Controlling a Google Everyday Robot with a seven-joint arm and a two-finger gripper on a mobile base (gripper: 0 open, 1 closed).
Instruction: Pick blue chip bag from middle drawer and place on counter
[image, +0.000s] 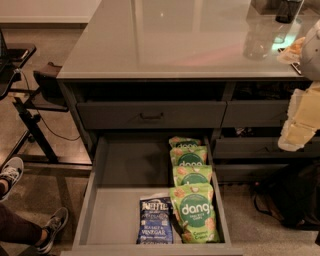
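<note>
Camera view: hand (299, 122) at right edge, couldn't tell its grip; "Kettle" blue chip bag (155, 220) lay lower-left of it, beside green dang bags (192, 212).

The arm (314, 50) comes in at the right edge of the view. Below it hangs the pale gripper (295, 132), angled downward and slightly leftward.

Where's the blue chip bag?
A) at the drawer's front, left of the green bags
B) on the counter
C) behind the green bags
A: the blue chip bag lies at the front of the middle drawer, left of the green bags; the gripper is far right, beside the counter.
</note>
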